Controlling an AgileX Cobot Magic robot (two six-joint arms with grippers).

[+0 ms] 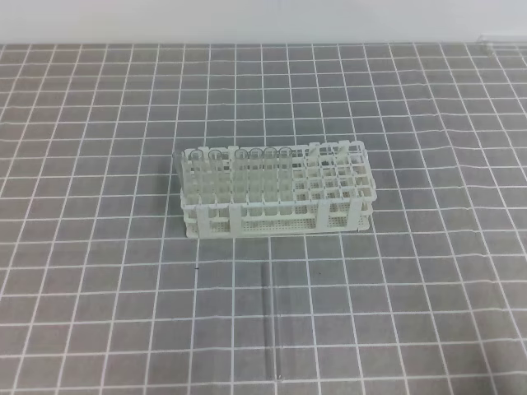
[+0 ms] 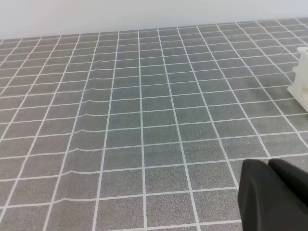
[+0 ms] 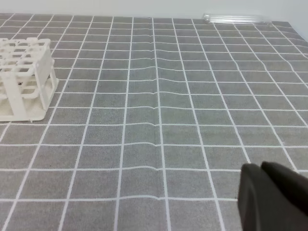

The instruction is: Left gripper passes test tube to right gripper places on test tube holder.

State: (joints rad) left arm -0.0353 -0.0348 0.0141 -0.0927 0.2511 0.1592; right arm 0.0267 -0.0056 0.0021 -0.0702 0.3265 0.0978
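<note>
The test tube lies flat on the grey checked mat in the high view, pointing away from me, a short way in front of the test tube holder. That white rack stands mid-table with several clear tubes upright in its left half. No arm shows in the high view. The left gripper appears only in its wrist view, at the lower right, with its black fingers pressed together on nothing; the test tube holder's corner is at that view's right edge. The right gripper is likewise shut and empty, with the rack far to its left.
A clear plastic object lies at the mat's far right edge by the white wall, also visible as a clear object in the high view. In both wrist views the grid lines ripple along one lengthwise strip of the mat.
</note>
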